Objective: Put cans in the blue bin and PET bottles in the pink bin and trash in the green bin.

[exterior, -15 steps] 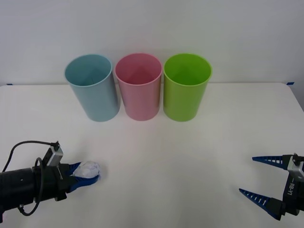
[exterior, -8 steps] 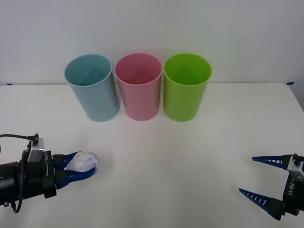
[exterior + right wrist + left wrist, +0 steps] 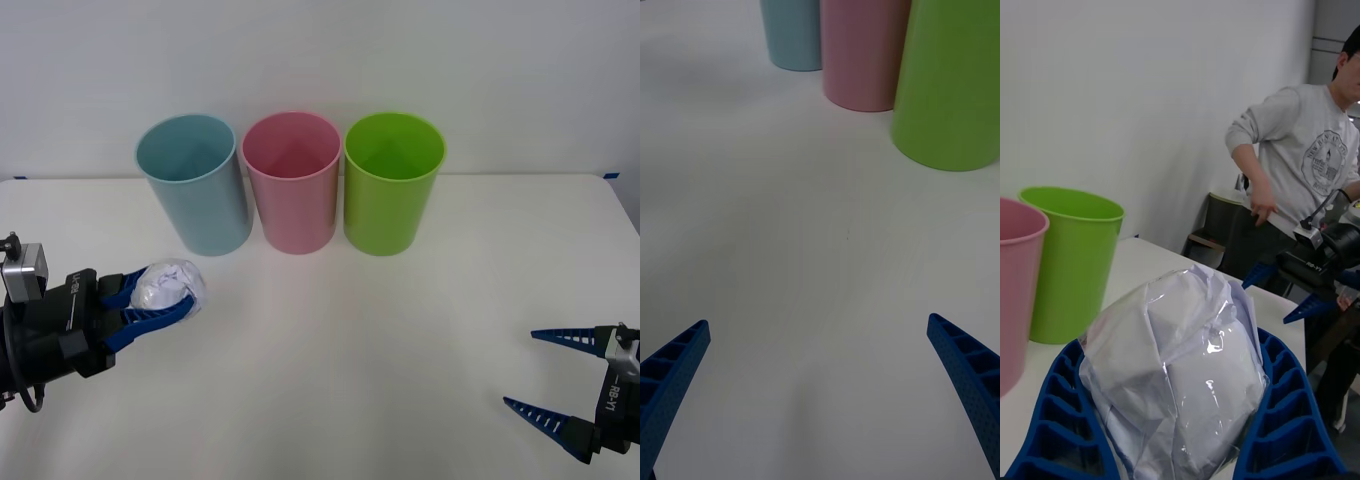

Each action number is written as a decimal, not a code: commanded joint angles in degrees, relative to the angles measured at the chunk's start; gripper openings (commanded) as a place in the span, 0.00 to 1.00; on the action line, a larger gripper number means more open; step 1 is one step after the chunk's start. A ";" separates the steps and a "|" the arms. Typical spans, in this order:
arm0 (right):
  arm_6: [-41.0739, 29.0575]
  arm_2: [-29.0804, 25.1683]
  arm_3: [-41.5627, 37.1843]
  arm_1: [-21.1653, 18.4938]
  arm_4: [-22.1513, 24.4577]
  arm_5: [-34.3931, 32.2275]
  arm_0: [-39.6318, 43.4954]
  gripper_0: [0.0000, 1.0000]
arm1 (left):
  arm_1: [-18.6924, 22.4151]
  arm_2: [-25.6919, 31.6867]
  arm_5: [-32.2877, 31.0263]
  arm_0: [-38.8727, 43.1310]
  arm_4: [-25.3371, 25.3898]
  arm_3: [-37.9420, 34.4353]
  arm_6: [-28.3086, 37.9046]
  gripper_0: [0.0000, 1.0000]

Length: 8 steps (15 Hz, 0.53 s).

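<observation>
Nearest the robot on its right side, the right gripper (image 3: pixel 545 372) sits low at the table's front edge with its 2 blue ribbed fingers (image 3: pixel 674 371) spread wide and nothing between them. From its wrist view the bare white table (image 3: pixel 812 225) stretches ahead toward the 3 bins.

On the robot's left side, a little farther in, the left gripper (image 3: pixel 165 297) is raised off the table and pointed toward the middle. Its 2 blue fingers (image 3: pixel 1289 409) are clamped on either side of the trash (image 3: pixel 168 284), a wrinkly ball of white, partly see-through wrap that bulges above and between them. In the left wrist view the trash (image 3: pixel 1176 364) sits squarely in the grip, the ribbed fingers curving around both of its flanks.

Beyond the grippers, well apart from both, the 3 bins stand upright in a row near the table's far edge, in front of a plain white wall. The blue bin (image 3: pixel 193 185) is on the robot's left, the pink bin (image 3: pixel 292 182) is in the middle and touches or nearly touches it, and the green bin (image 3: pixel 393 183) is just beside the pink one on the right. The held trash lies in front of the blue bin and slightly to its left.
</observation>
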 commanded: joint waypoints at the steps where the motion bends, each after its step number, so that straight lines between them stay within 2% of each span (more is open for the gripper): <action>1: 0.00 0.00 0.00 0.00 0.00 0.00 0.00 1.00 | 0.03 1.30 3.82 0.14 2.16 -3.30 0.46 0.00; 4: 0.00 0.00 0.00 0.00 0.00 0.00 0.00 1.00 | 0.12 0.69 14.37 -0.12 -0.31 -10.07 1.42 0.00; 5: 0.00 0.00 0.00 0.00 0.00 0.00 0.00 1.00 | 0.82 -1.07 17.89 -1.18 -1.27 -10.95 1.86 0.00; 7: 0.00 0.00 0.00 0.00 0.00 0.00 0.00 1.00 | 3.72 -6.26 23.95 -4.87 0.40 -11.39 2.30 0.00; 8: 0.00 0.00 0.00 0.00 0.00 0.00 0.00 1.00 | 6.36 -10.12 29.66 -6.72 1.63 -13.06 2.30 0.00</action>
